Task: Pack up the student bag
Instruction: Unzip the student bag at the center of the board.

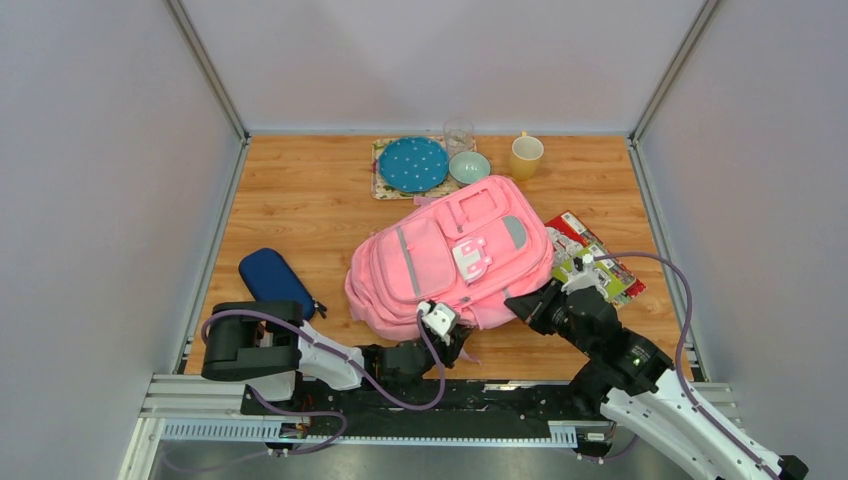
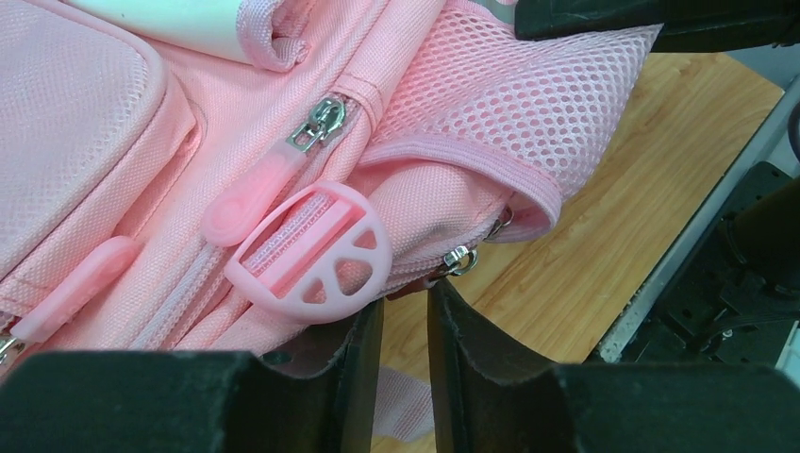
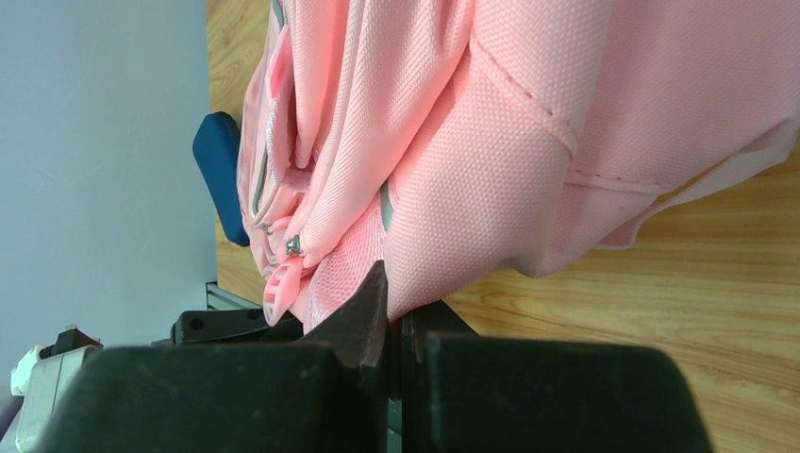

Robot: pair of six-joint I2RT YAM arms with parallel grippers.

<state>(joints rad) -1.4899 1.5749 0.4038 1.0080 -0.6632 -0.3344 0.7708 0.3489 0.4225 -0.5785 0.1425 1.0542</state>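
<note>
Left jaws: a narrow gap apart, nothing seen between them. The fingers [image 2: 472, 344] sit at the near edge of the student bag [image 1: 440, 260], just under a pink plastic buckle [image 2: 316, 255], close to a translucent pink zip pull [image 2: 250, 198] and a mesh side pocket [image 2: 528, 104].

Right jaws: closed tight, pinching a fold of the bag's pink fabric at its near right side.

Student bag: lying front-up and at a slant in the middle of the bench [image 1: 300, 200].

Other items:
- Navy pouch [image 1: 275, 280], left of the bag and apart from it.
- Blue dotted plate [image 1: 413, 163] on a patterned mat [image 1: 380, 187].
- Pale green bowl [image 1: 469, 166].
- Clear glass [image 1: 458, 135].
- Yellow mug [image 1: 525, 156], along the far edge.
- Printed packets [image 1: 600, 265], at the bag's right.
</note>
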